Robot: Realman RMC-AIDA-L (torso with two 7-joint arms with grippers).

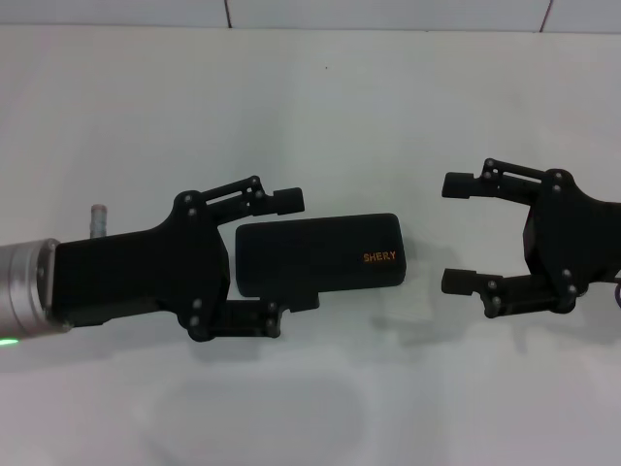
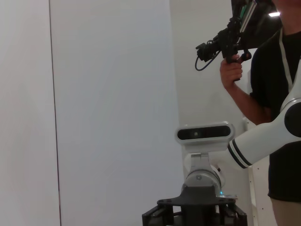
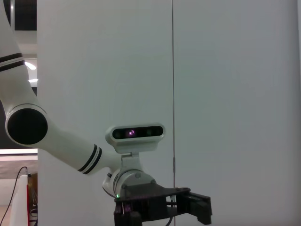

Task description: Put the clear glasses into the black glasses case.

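Left gripper [image 1: 291, 250] is at the left end of the black glasses case [image 1: 320, 254], fingers spread wide, one finger [image 1: 281, 199] just past the case's far-side corner, the other [image 1: 281, 309] over or just beside the near long edge at that same end; the far-side finger does not touch the case, contact of the near one cannot be told for sure. Case is shut, lying flat on the white table [image 1: 320, 107] roughly mid-table, long axis running left to right, orange SHERY lettering [image 1: 379, 257] on the lid toward its right end. Right gripper [image 1: 456, 233] is off the right end of the case, apart from it, fingers spread wide too, tips pointing at the case, nothing between them. Clear glasses are not seen anywhere on the table in head view. Small grey cylinder [image 1: 97, 219] stands near the table's left edge, behind the left arm. Far edge of the table meets a white wall [image 1: 388, 12]. Left wrist view looks across at the right arm [image 2: 263, 139], a camera unit [image 2: 204, 133] on its wrist and a person [image 2: 277, 94] beyond it holding a black device [image 2: 225, 40]. Right wrist view shows the left arm [image 3: 56, 141] with its wrist camera [image 3: 136, 133] and white panels behind it.
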